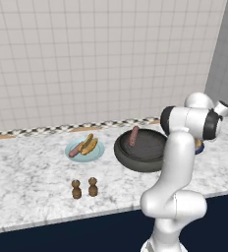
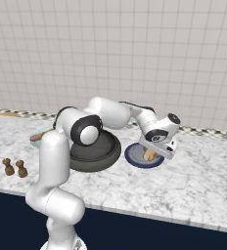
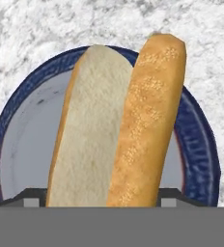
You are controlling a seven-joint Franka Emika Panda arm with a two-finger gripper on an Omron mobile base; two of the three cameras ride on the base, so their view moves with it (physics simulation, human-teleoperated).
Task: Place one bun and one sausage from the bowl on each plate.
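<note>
Bun held over the navy plate, one sausage left in the bowl

Bun (image 3: pixel 119 130) sits between the two finger tips in the hand view, its long axis running straight away from the hand, split side and sesame crust both facing the camera. The gripper (image 2: pixel 154 155) appears clenched on it, the tips flanking its near end — though the contact itself is hidden at the bottom edge. Directly beyond the bun lies the navy plate (image 3: pixel 201 144), its blue rim showing on both sides, so the bun looks centred over it and close above; whether it already touches the plate I cannot tell.

Just left of that plate in the right base view stands the bowl (image 1: pixel 140 150), with one sausage (image 1: pixel 134 136) leaning against its far wall. Further left the teal plate (image 1: pixel 99 151) already carries a bun and a sausage — that half seems done. Two wooden shakers (image 1: pixel 84 188) stand nearer the counter edge, well apart from the work.
</note>
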